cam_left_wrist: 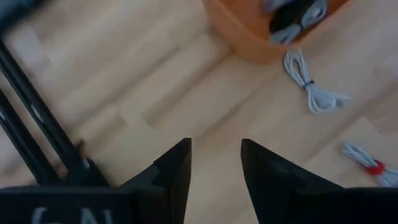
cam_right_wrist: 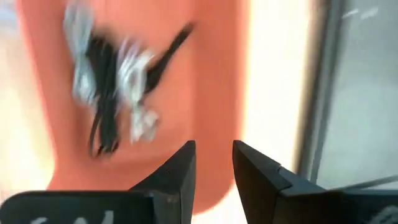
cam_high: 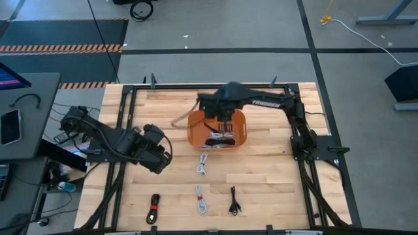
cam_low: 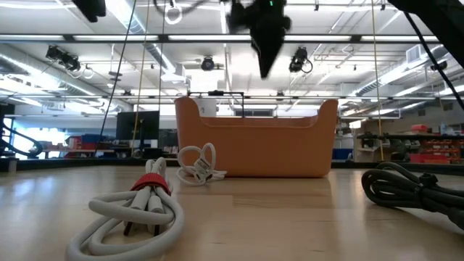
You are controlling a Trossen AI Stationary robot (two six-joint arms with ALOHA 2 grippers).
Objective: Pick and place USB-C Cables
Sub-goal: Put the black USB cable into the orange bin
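Observation:
An orange bin sits mid-table with several black and white cable bundles lying in it. On the wood toward the near edge lie a white bundle, a black one with a red band, a white one with a red band and a black one. My right gripper hangs above the bin, pointing down, open by a narrow gap and holding nothing. My left gripper moves open over bare wood left of the bin, with the white bundle ahead of it.
A black metal frame runs along the table's left, right and far sides. In the low view the white bundle with the red band lies nearest, another white one rests in front of the bin wall, and the black one lies to the right.

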